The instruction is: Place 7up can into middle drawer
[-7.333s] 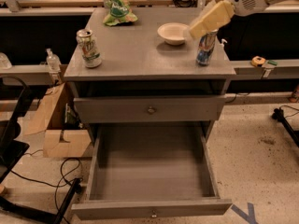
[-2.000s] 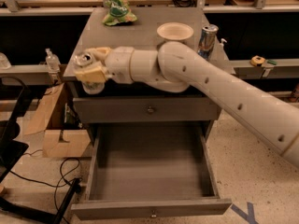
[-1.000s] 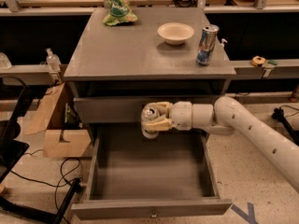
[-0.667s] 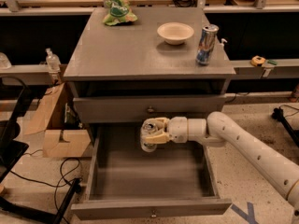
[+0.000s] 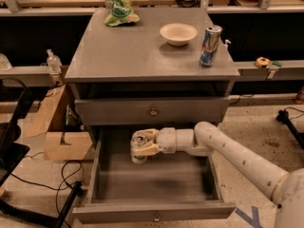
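The end effector (image 5: 142,147) is gripping the 7up can (image 5: 138,139), its pale fingers wrapping round the body. Both are sitting inside the open middle drawer (image 5: 156,182). The can is standing upright and showing its silver top, not yet touching the floor. No label writing is reading clearly.

Lab: cabled workbenches (image 5: 52,3), floor cables (image 5: 61,171); end effector (image 5: 143,148) holds 7up can (image 5: 138,140) inside middle drawer (image 5: 156,212).
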You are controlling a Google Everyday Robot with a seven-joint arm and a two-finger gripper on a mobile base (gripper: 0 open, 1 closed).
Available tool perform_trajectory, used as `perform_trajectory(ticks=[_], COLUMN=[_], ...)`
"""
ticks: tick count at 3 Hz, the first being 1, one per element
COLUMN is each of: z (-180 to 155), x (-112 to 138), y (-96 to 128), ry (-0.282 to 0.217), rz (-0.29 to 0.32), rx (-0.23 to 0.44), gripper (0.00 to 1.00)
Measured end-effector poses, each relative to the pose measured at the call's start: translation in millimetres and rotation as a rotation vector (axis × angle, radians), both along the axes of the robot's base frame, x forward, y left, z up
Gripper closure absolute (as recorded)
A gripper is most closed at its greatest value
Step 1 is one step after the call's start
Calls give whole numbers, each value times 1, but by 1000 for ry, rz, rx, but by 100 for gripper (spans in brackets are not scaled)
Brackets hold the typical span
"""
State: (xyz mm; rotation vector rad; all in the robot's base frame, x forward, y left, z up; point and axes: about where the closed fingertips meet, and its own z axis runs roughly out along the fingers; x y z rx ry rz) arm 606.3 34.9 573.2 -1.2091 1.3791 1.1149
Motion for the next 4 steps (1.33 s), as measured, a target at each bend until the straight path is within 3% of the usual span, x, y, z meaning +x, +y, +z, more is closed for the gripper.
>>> perform_trajectory(ticks=[1,2,3,4], z=[-85,-133,-136,-136], x=[-4,-2,-4,-5], y=[72,103,105,107], ry=[-2,0,7,8], rz=[41,47,48,52], rx=[40,64,67,68], gripper=[100,100,82,59])
